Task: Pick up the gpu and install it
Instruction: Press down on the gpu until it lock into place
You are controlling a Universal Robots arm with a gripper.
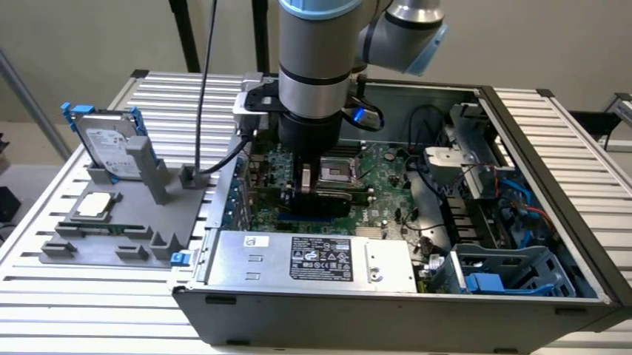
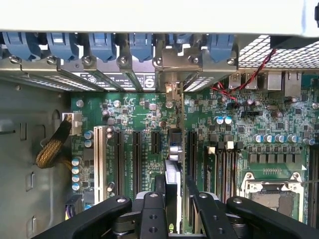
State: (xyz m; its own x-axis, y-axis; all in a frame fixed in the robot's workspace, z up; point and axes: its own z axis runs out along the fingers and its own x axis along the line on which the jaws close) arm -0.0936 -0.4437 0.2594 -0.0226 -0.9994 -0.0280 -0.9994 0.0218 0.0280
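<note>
Gripper (image 2: 172,201) low inside the open computer case (image 1: 533,133), fingers clamped on the gpu (image 2: 172,169), card held edge-on over the motherboard (image 2: 144,119) slots, bracket toward the rear wall; pickup done, seating apparently unfinished.

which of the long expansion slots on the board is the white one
The white slot is the one at the end of the slot row, nearest the braided cable; the other long slots are black, and the gripper holds the gpu among those.

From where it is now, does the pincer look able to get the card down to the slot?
Probably yes: the pincer holds the card edge-on just above the motherboard, with nothing visible between them.
</note>
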